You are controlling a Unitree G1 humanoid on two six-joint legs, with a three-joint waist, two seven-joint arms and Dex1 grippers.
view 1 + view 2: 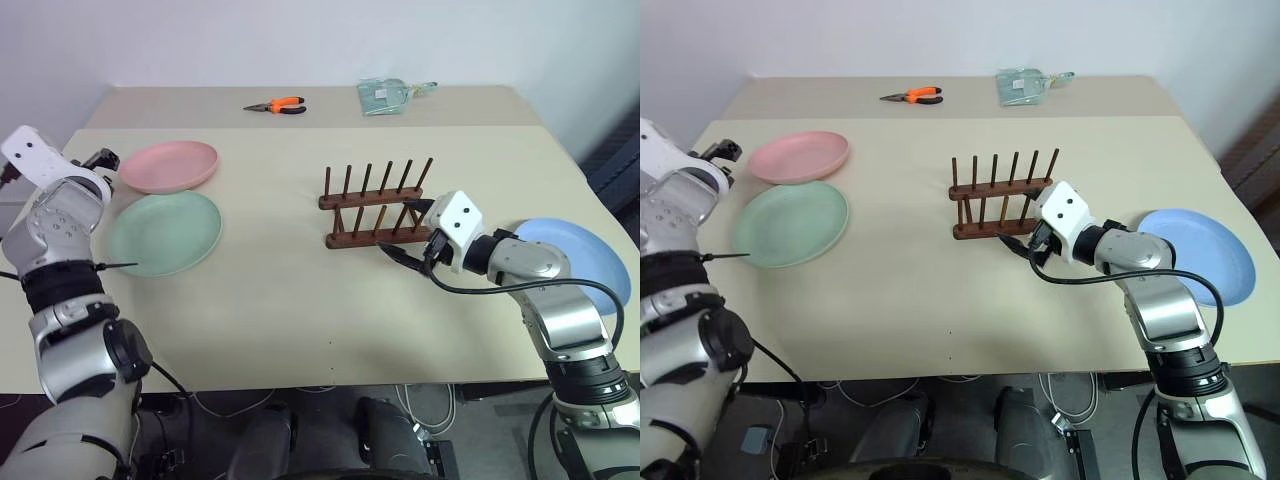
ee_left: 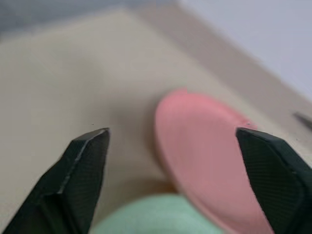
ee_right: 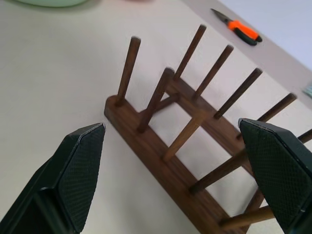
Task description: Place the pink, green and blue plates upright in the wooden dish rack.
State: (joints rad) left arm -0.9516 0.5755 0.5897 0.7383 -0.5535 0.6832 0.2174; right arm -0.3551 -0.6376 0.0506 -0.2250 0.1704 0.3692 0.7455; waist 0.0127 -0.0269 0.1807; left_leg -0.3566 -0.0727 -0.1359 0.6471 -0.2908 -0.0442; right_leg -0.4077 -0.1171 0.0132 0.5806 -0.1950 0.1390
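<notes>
Pink plate (image 1: 168, 165): seen lying flat at the upper left of the head view, on the table (image 1: 300, 310), its near rim overlapping or touching the green plate; which of the two cannot be told.
Green plate (image 1: 165, 232): lying flat just below the pink one, toward the left edge of the frame.
Blue plate (image 1: 1210, 250): lying flat at the right of the frame, partly hidden by the right arm, well apart from the other two.
Dish rack (image 1: 378, 200): standing in the middle of the frame, its two rows of pegs upright and every slot empty; no plate is yet racked.
Left gripper (image 2: 173, 161): fingers (image 2: 83, 165) spread wide with nothing between them, pointed at the pink plate's rim.
Right gripper (image 3: 175, 161): fingers (image 3: 73, 175) spread wide and empty, held just beside the near rail of the rack.
Handling: the plates are judged light, stiff and smooth, so a grip may slip; plastic is unlikely to break if dropped.
Where to hold: a hold is best taken on the raised rim, one finger under the lip and one inside the dish, since the flat faces offer nothing to pinch.
Risk: the light rack may be pushed along the table as a plate is fed between pegs.
Other things: orange pliers (image 1: 277, 105) and a clear packet (image 1: 388, 96) are left at the top of the frame.
</notes>
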